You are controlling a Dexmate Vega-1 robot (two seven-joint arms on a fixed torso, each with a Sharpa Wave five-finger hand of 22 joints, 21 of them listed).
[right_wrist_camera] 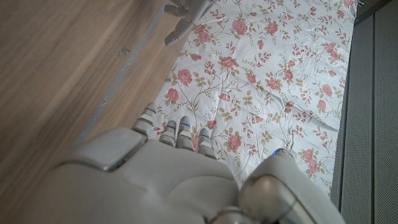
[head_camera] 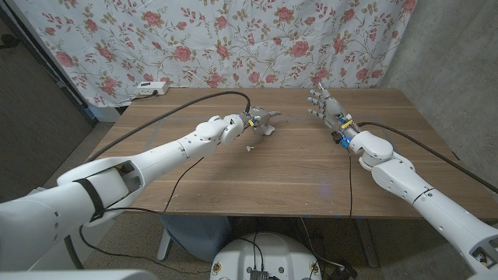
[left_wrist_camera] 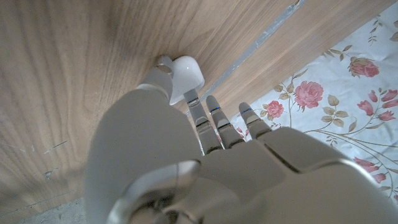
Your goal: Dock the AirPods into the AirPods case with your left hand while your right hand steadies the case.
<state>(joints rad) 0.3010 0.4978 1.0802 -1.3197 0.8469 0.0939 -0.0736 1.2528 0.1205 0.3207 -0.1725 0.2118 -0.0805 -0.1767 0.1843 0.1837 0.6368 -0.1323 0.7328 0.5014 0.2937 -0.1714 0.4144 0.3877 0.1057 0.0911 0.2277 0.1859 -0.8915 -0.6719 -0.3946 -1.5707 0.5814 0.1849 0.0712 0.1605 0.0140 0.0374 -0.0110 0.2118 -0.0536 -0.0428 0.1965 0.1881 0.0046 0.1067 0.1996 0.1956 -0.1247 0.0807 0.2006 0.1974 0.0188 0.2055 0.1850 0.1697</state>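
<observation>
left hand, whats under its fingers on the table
The left hand holds a white AirPods case between thumb and finger, low over the wooden table. The hand covers part of the case, so whether its lid is open cannot be told.

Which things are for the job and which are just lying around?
For the job: white case; small white bit, maybe an AirPod; left hand; right hand.
Just lying about: power strip; flowery cloth.

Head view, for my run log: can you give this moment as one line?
left hand: fingers touching white AirPods case | right hand: raised, open, apart from case | small white item: on table, undocked
</observation>
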